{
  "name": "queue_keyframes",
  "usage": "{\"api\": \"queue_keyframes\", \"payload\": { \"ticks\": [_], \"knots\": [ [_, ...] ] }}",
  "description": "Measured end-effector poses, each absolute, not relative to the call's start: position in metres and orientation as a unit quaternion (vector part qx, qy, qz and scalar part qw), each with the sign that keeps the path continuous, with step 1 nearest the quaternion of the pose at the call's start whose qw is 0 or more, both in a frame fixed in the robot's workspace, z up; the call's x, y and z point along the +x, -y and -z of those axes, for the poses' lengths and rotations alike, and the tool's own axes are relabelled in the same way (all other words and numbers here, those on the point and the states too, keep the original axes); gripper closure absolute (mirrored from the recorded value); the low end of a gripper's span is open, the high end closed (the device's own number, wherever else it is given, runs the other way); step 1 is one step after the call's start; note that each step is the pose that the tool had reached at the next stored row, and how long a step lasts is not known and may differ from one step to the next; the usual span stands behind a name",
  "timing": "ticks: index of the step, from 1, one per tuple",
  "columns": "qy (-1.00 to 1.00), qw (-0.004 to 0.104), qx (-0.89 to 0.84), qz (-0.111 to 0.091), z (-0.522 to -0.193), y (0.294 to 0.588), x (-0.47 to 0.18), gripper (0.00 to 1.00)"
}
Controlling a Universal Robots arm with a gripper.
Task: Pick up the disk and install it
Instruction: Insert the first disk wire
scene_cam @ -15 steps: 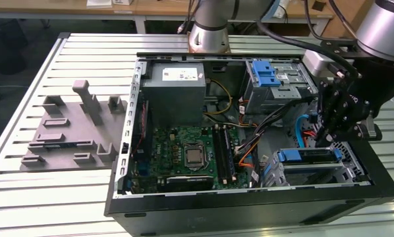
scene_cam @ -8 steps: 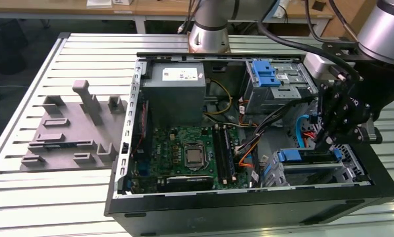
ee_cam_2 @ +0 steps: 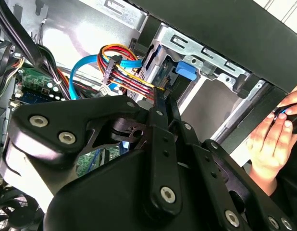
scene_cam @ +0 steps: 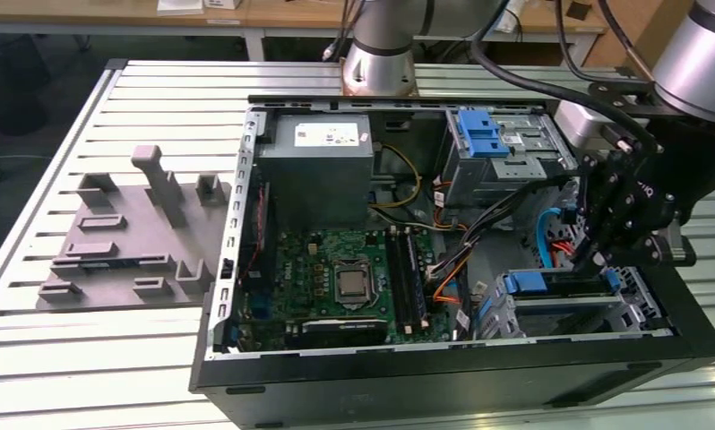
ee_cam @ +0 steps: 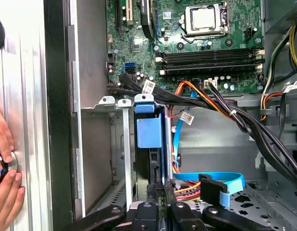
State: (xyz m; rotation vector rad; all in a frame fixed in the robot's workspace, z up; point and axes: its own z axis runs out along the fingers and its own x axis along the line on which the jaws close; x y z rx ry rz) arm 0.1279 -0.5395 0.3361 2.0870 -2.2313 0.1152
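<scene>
Exterior view, black pincer (scene_cam: 593, 260) at frame right, fingers closed together, touching the blue-framed silver disk (scene_cam: 558, 285) seated in the open black computer case's (scene_cam: 453, 381) lower-right bay, on slatted metal desk (scene_cam: 82, 376).

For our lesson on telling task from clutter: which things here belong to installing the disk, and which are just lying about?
Belong to the job:
disk, blue-framed, sitting in the drive cage
gripper, right at the disk

Just lying about:
grey moulded tray beside the case
power supply
motherboard
person's hand
</scene>
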Motion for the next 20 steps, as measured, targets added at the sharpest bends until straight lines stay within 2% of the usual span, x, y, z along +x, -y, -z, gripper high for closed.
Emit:
{"api": "queue_keyframes", "payload": {
  "ticks": [20],
  "knots": [
    [0.729,0.046,0.682,-0.034,-0.3311,0.5395,0.1309,0.83]
  ]
}}
